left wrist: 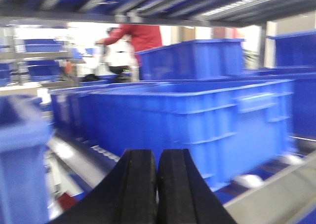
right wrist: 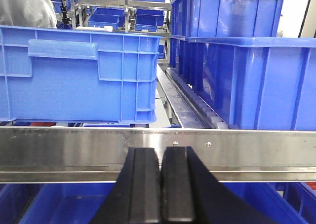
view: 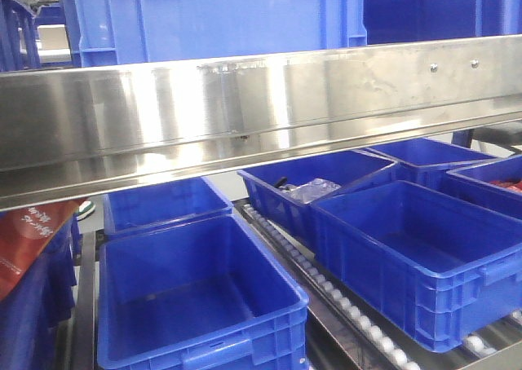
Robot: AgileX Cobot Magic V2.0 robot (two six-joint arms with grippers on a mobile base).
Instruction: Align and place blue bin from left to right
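The blue bin (view: 212,19) stands on the upper shelf behind the steel rail (view: 261,101). It has vertical ribs on its walls. In the right wrist view it (right wrist: 79,76) is at the left, above the rail, with its handle facing me. My right gripper (right wrist: 160,157) is shut and empty, in front of the rail (right wrist: 74,150) and right of the bin's corner. My left gripper (left wrist: 157,160) is also shut and empty, pointing at the side wall of a blue crate (left wrist: 197,120) on rollers. That view is blurred. Neither gripper shows in the front view.
Lower roller lanes hold several open blue crates: two at left (view: 196,297), more at right (view: 416,256), one with a plastic bag (view: 314,189). Stacked blue bins (right wrist: 247,76) stand right of the upper roller lane (right wrist: 192,105). A person in red (left wrist: 136,39) is behind the racks.
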